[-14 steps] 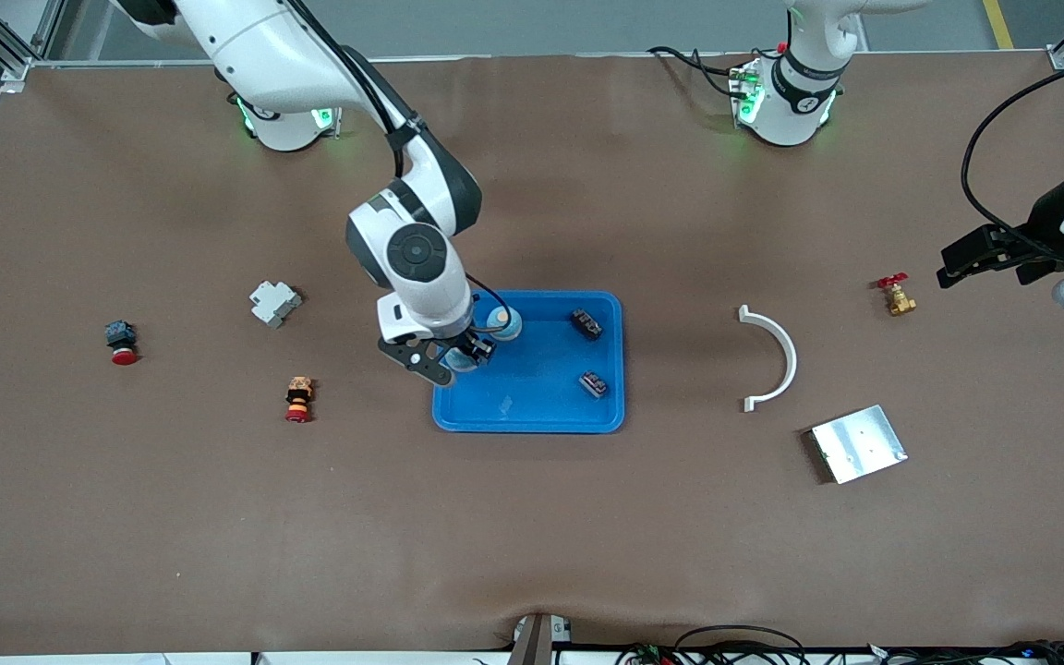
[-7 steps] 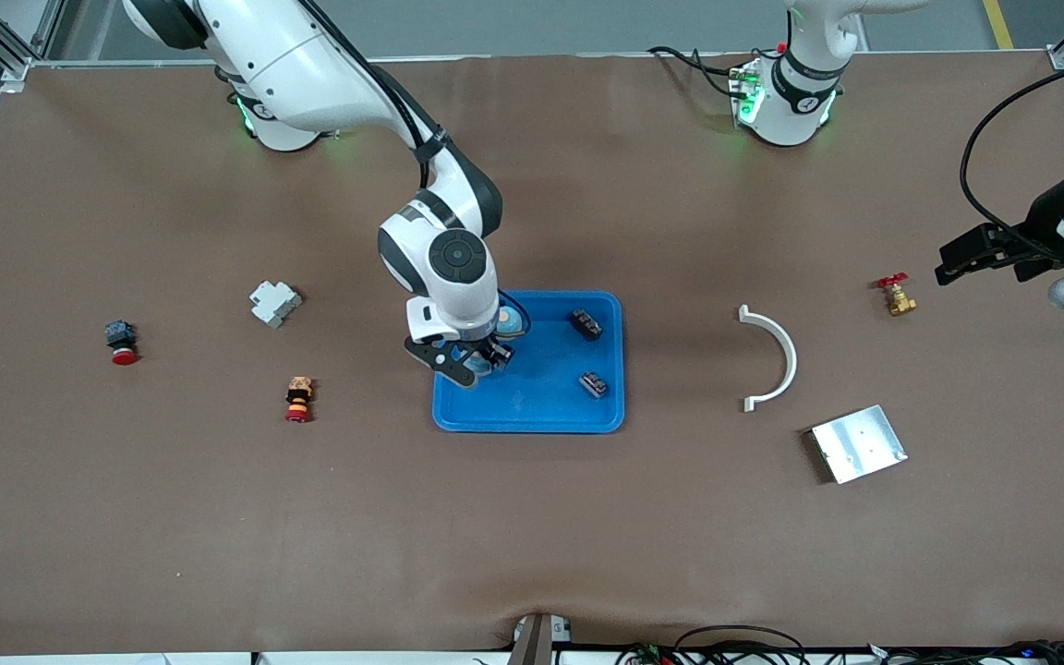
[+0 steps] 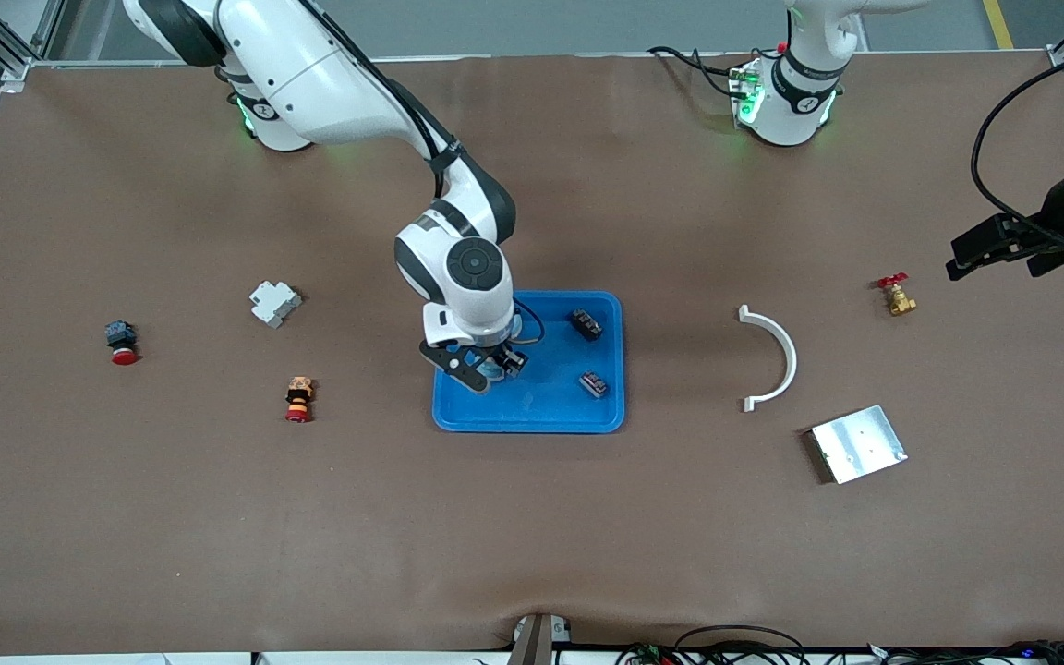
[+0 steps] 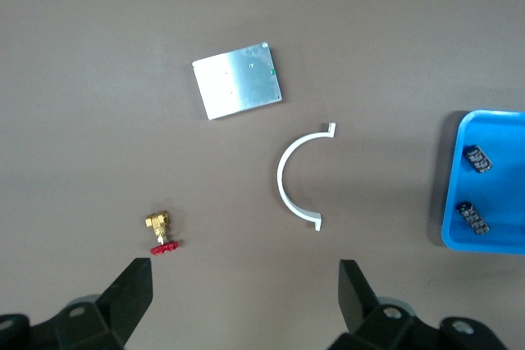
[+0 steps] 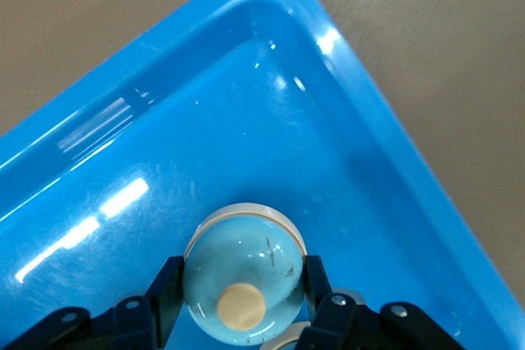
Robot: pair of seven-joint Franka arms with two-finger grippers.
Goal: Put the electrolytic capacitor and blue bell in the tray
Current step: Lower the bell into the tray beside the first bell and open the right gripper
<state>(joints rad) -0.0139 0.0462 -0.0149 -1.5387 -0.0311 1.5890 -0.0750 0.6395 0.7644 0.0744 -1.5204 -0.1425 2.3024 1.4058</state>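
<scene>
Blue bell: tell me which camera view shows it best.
The right wrist view: the blue bell fills the foreground, clamped in the right end effector over the tray. In the front view the arm hides nearly all of it. The left wrist view misses it.

arms: glossy white shells, black joints | bases: green lights | black cables | tool fingers: black

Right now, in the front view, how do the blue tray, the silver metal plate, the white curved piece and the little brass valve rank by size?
Largest to smallest:
1. bright-blue plastic tray
2. silver metal plate
3. white curved plastic piece, close to the plate, so unsure
4. brass valve with red handle
</scene>
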